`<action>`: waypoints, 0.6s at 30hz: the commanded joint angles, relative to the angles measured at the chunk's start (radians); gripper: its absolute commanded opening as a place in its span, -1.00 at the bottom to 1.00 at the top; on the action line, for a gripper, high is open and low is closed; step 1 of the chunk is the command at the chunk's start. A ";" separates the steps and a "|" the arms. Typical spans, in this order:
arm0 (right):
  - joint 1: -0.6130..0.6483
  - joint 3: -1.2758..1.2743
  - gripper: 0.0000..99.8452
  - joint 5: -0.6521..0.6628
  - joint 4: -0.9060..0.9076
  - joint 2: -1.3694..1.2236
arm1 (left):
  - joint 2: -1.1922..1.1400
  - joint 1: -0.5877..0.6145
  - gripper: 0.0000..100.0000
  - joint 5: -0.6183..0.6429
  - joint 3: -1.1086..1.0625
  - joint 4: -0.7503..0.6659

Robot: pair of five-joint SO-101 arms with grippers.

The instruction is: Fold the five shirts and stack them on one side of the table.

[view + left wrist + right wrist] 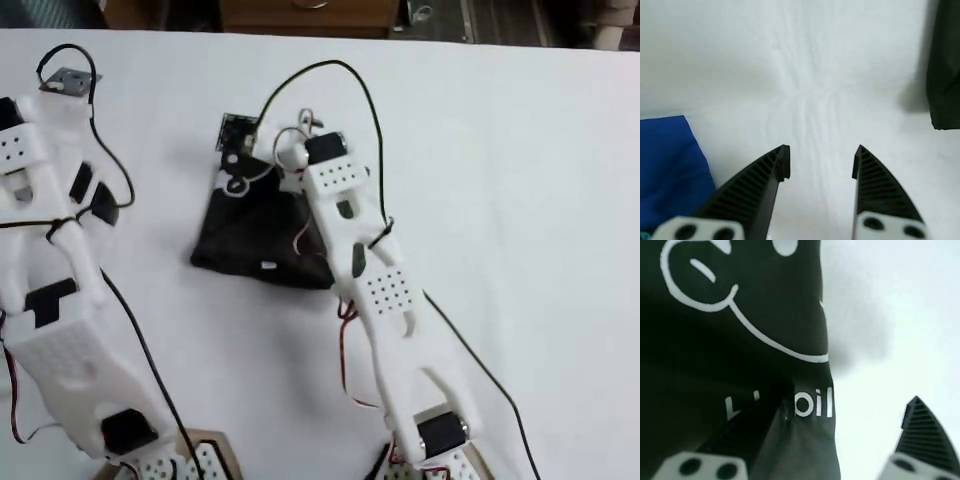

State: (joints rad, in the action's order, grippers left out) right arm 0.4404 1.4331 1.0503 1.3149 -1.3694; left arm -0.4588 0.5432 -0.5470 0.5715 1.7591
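A black shirt (pixel 250 235) lies folded in a compact, four-sided packet on the white tabletop (pixel 520 150), towards the middle and nearer its far edge. White line art and lettering show on its upper face. The right arm (pixel 375 275) stretches from the near edge over the shirt's right side, its wrist end above the shirt's far corner. In the right wrist view, the right tool (pixel 850 405) has its fingers spread wide across the shirt's edge. One dark ribbed finger (pixel 747 425) is over the printed black fabric and the other is over bare tabletop beside it. Whether the finger over the fabric actually touches it cannot be told. The left arm (pixel 60 300) stands at the left side of the tabletop, well apart from the shirt. The left tool (pixel 821 152) is also spread, nothing between its fingers, and points down at the faintly creased white surface. A piece of blue cloth (pixel 665 165) lies just beside one of its fingers. An edge of the black shirt shows farther off on the other side.
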 commanded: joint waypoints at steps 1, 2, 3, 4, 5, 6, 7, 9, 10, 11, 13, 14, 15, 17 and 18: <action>-0.015 -0.028 -0.52 0.040 0.022 0.008 | 0.014 0.008 -0.54 0.000 0.002 0.020; -0.013 -0.032 -0.67 0.080 0.038 0.008 | 0.014 0.008 -0.54 0.000 0.002 0.020; -0.013 -0.037 -0.84 0.121 0.051 0.008 | 0.014 0.008 -0.54 0.002 0.002 0.020; -0.013 -0.037 -0.99 0.158 0.061 0.008 | 0.014 0.008 -0.54 0.002 0.002 0.020; -0.018 -0.037 -0.96 0.183 0.076 0.008 | 0.015 0.008 -0.54 0.002 0.002 0.020; -0.021 -0.037 -0.92 0.192 0.096 0.013 | 0.015 0.008 -0.54 0.002 0.002 0.020; -0.024 -0.029 -0.95 0.195 0.117 0.013 | 0.015 0.008 -0.54 0.002 0.002 0.020; -0.036 -0.026 -0.95 0.195 0.162 0.018 | 0.015 0.008 -0.54 0.002 0.002 0.020; -0.041 -0.021 -0.96 0.195 0.186 0.021 | 0.015 0.006 -0.54 0.002 0.002 0.020; -0.050 -0.012 -0.96 0.195 0.220 0.028 | 0.015 0.006 -0.54 0.002 0.002 0.020; -0.064 0.006 -0.96 0.187 0.274 0.041 | 0.015 0.006 -0.54 0.002 0.002 0.020; -0.071 0.018 -0.96 0.186 0.295 0.047 | 0.015 0.006 -0.54 0.002 0.002 0.018; -0.082 0.034 -0.96 0.176 0.317 0.054 | 0.015 0.006 -0.54 0.002 0.002 0.017; -0.107 0.084 -0.96 0.100 0.331 0.070 | 0.015 0.005 -0.54 0.002 0.004 0.015; -0.125 0.110 -0.96 0.046 0.331 0.077 | 0.015 0.003 -0.54 0.002 0.004 0.014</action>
State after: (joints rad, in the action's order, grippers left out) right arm 0.3713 1.4837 1.1930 1.6080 -1.3403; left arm -0.4588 0.5432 -0.5470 0.5715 1.7591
